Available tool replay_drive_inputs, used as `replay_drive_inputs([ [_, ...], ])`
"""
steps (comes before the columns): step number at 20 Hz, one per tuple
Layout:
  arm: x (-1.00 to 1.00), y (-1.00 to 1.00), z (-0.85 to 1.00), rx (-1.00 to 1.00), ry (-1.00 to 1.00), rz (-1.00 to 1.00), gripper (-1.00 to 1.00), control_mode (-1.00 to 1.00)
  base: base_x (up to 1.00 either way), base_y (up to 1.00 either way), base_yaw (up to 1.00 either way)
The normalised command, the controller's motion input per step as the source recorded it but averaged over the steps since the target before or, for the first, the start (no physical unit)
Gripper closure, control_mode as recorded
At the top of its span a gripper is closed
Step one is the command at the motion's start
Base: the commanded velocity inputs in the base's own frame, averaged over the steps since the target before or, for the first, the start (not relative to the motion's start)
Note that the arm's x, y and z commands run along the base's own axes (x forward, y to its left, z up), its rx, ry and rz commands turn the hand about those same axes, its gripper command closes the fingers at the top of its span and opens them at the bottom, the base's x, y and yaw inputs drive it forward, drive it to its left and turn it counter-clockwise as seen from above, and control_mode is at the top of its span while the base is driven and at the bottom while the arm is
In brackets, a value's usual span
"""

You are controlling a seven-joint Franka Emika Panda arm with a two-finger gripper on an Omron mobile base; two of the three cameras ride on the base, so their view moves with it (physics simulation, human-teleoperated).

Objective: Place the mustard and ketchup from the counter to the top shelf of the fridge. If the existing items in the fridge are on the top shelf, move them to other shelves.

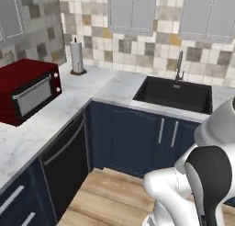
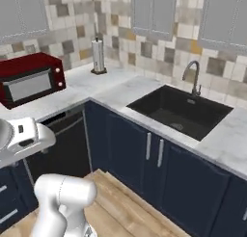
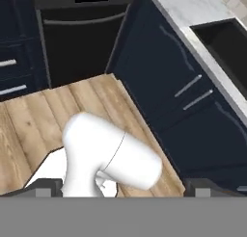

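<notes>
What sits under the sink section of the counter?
Under the sink, the counter carries navy cabinet doors with two slim vertical handles. The doors are closed, so whatever is inside stays hidden. Wood floor lies below.

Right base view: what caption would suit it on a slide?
Corner kitchen: red microwave and paper towel roll on the marble counter, black sink with faucet.

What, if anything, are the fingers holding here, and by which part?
Nothing is held: in the hand view the fingers stand wide apart with the wooden floor, cabinets and part of the white robot arm beyond them.
</notes>
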Motion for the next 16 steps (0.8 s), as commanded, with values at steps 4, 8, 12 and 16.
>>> replay_drive_inputs([
  [4,0.0,0.0,0.0,0.0,0.0,0.0,-1.0,1.0,0.27,0.0,1.0],
  [8,0.0,0.0,0.0,0.0,0.0,0.0,-1.0,1.0,0.42,0.0,0.97],
  [12,0.0,0.0,0.0,0.0,0.0,0.0,-1.0,1.0,0.75,0.0,0.86],
  [16,0.0,0.0,0.0,0.0,0.0,0.0,-1.0,1.0,0.96,0.04,0.26],
])
